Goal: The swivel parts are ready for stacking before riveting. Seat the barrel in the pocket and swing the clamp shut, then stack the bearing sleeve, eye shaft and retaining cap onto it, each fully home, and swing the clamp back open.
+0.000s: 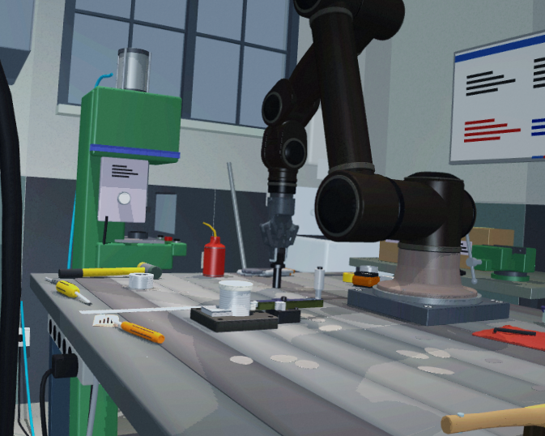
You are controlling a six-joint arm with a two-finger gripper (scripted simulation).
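My gripper reaches down from above onto the top of the black eye shaft, which stands upright on the bench behind the fixture; its fingers are open, gripping nothing. In front, the pale barrel sits upright in the pocket of the dark fixture block, and the green clamp bar lies along the block's right side next to the barrel. A short grey ring-shaped part rests far left near the hammer. A slim grey cylinder stands upright to the right of the eye shaft.
A green press stands at the bench's back left, with a red oil can beside it. A yellow hammer, screwdrivers and a steel rule lie left of the fixture. The arm's base sits to the right.
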